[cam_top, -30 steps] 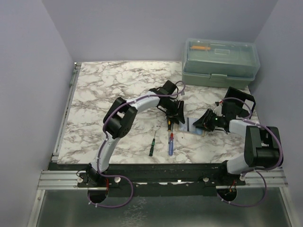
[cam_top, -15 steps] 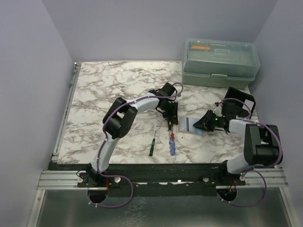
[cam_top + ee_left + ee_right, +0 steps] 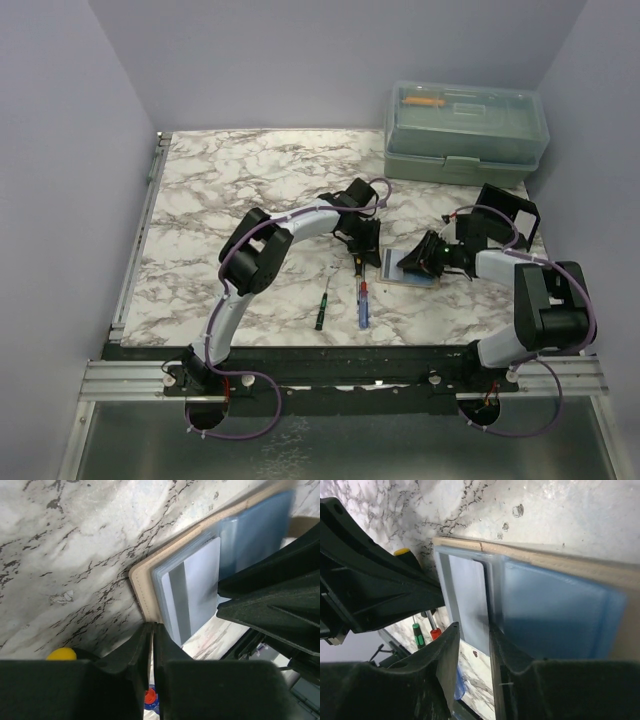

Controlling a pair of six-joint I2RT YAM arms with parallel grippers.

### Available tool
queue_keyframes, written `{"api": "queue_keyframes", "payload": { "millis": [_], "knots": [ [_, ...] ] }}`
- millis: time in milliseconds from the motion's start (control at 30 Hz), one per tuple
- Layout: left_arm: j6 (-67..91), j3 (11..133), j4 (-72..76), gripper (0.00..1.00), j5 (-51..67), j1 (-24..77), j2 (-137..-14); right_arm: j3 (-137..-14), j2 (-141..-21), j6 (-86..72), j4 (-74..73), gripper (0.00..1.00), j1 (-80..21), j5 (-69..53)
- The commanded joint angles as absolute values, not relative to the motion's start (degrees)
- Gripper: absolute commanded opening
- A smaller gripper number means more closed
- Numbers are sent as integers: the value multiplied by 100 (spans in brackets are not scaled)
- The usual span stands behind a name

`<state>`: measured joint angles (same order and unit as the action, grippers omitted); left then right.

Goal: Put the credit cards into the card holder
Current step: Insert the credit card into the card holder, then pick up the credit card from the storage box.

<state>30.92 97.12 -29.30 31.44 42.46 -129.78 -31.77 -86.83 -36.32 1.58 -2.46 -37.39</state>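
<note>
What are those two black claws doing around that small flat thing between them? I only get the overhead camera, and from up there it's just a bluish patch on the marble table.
Observer: It is a tan fold-over card holder with a pale grey plastic card, marked by a darker stripe, lying on it.
Visitor: Is the left claw holding it?
Observer: The left gripper is shut, fingers together right at the holder's corner. I cannot tell whether it pinches the edge.
Visitor: And the right one?
Observer: The right gripper stands open, and the card's near edge shows in the gap between its fingers.
</note>
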Motion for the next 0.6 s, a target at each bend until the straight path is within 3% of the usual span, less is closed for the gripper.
{"api": "queue_keyframes", "payload": {
  "millis": [0, 67, 267, 567],
  "knots": [
    [3111, 9529, -2909, 17, 3192, 4232, -12770, -3704, -8138, -3181, -1102, 35, -352, -2886],
    [3114, 9492, -2938, 23, 3244, 4186, -12522, -3974, -7824, -2949, -1685, 38, -347, -2484],
    [3097, 9394, -3051, 37, 3614, 4122, -11840, -5235, -7428, -2372, -2974, 59, -166, -1109],
    [2433, 8918, -3193, 57, 3969, 4248, -10782, -7110, -8375, -1544, -3723, 68, 1217, 915]
  ]
}}
